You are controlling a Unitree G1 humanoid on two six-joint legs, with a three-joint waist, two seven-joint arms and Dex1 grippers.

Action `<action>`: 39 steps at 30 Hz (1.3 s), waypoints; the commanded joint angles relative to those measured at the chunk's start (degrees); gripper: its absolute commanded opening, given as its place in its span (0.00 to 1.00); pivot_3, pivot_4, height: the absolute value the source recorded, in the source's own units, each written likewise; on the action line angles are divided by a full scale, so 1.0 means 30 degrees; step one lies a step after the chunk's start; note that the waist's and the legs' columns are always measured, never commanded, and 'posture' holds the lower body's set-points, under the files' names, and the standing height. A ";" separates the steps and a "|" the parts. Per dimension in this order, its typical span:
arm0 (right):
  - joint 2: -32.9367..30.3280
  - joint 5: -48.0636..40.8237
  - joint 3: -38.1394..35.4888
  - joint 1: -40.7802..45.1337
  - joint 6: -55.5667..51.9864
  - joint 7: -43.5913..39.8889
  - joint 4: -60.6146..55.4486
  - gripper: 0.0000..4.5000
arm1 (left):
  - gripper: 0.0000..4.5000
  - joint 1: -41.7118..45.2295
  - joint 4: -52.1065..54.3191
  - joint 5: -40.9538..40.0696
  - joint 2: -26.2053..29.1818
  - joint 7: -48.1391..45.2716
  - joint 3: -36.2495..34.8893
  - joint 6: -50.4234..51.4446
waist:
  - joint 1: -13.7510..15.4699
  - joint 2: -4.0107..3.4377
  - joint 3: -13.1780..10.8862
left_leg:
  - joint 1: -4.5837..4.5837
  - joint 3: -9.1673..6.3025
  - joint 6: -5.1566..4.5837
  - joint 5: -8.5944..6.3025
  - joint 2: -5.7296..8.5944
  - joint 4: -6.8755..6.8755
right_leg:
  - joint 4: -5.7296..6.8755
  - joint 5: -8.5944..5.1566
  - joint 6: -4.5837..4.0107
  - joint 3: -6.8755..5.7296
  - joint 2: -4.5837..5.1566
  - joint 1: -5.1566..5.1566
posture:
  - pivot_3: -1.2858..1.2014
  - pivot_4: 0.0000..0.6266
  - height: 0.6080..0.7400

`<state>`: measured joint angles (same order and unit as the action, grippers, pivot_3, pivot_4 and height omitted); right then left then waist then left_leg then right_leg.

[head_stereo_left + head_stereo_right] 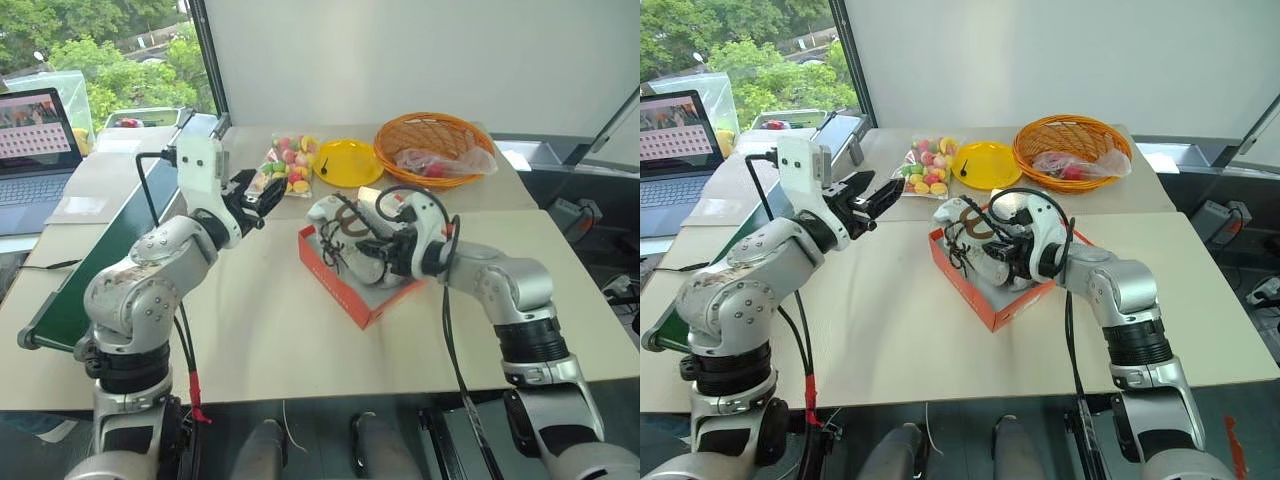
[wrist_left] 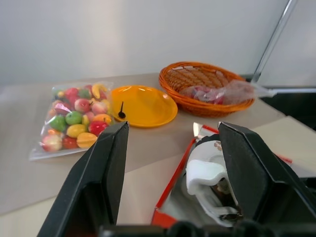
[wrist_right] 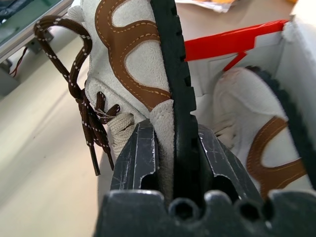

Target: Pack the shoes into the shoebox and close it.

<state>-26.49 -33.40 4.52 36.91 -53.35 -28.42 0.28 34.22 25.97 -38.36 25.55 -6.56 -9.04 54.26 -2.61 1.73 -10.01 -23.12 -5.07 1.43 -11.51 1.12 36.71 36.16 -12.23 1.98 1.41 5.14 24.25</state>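
Sitting askew on the tabletop (image 1: pixel 250 330), the shoebox (image 1: pixel 345 290) has its long axis running diagonally; its far end and lid hide behind the right arm. Both shoes (image 1: pixel 980 255) are at the box, one pinched by its sole in the right tool (image 3: pixel 175 163). The left tool (image 1: pixel 868 198) hovers open, empty.

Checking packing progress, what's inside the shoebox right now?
Inside the shoebox: one shoe lying down, a second shoe pinched by the right gripper. The box floor is partly covered.
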 commanded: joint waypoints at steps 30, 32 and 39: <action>-0.0982 0.4800 0.1069 -0.0054 0.4116 -0.4003 0.3081 0.11 | 0.68 -0.2925 0.2877 -0.1764 0.6796 -0.8141 0.1383 0.1775 | 0.0146 0.0000 0.0000 | 0.0051 0.0024 0.0000 0.0000 0.0001 0.0007 | -0.0006 -0.0003 0.0018 0.0013 0.0006 -0.0051 | 0.52 0.24 1.00; -0.0314 0.3436 -0.0562 0.0633 0.3141 -0.3560 0.3512 0.11 | 0.68 -0.2985 0.2928 -0.1769 0.6734 -0.8119 0.1313 0.1799 | 0.0132 -0.0001 0.0000 | 0.0054 0.0026 0.0000 0.0000 0.0000 0.0006 | -0.0004 -0.0002 0.0018 0.0016 0.0006 -0.0048 | 0.52 0.24 1.00; 0.0178 0.1337 -0.3144 0.3408 0.0846 -0.3169 0.3272 0.11 | 0.68 -0.3361 0.3070 -0.1653 0.6656 -0.8053 0.1391 0.1750 | 0.0040 -0.0015 -0.0013 | 0.0047 0.0063 0.0000 0.0000 -0.0006 0.0005 | 0.0011 0.0006 0.0018 0.0060 -0.0001 -0.0014 | 0.52 0.24 1.00</action>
<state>-26.20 -26.07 -1.25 44.23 -48.46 -38.43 12.90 24.37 33.23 -43.56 45.18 -30.67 -4.12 60.19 -2.49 1.69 -10.05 -22.97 -4.88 1.42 -11.52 1.09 36.72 36.19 -12.22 2.04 1.59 5.13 24.20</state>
